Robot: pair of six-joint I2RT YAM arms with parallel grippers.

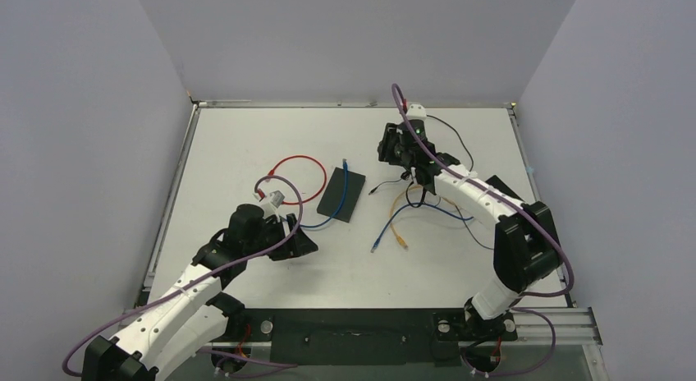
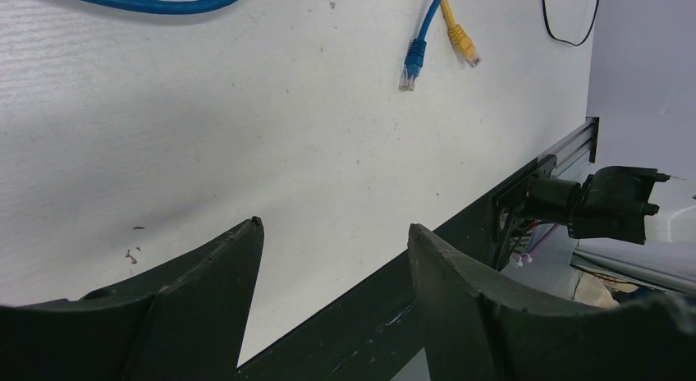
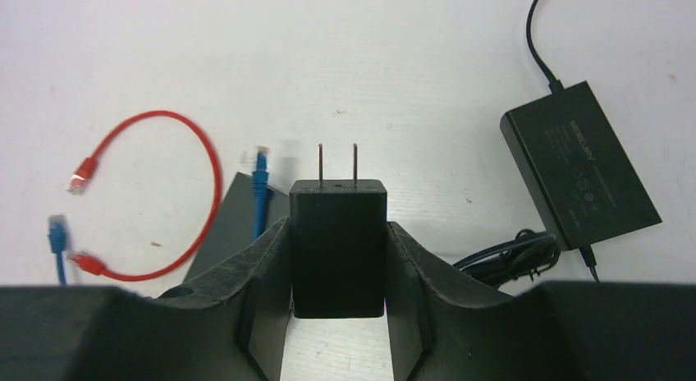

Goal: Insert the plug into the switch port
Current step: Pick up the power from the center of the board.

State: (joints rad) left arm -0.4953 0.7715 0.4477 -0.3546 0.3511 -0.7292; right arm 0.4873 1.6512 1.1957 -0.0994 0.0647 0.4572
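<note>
My right gripper (image 3: 338,229) is shut on a black two-prong power plug (image 3: 337,241), prongs pointing away, held above the table at the back middle (image 1: 402,147). Ahead of it lies the dark flat switch (image 1: 341,192), also in the right wrist view (image 3: 234,225). A blue cable's plug (image 3: 261,163) lies over the switch's far end. The switch's ports do not show. My left gripper (image 2: 334,225) is open and empty, low over the table left of the switch (image 1: 299,241).
A red cable loop (image 1: 299,174) lies left of the switch. Loose blue (image 2: 408,69) and yellow (image 2: 464,48) network plugs lie mid-table. A black labelled box (image 3: 579,163) with cords and a tangle of black wire (image 3: 509,254) sit to the right of the held plug.
</note>
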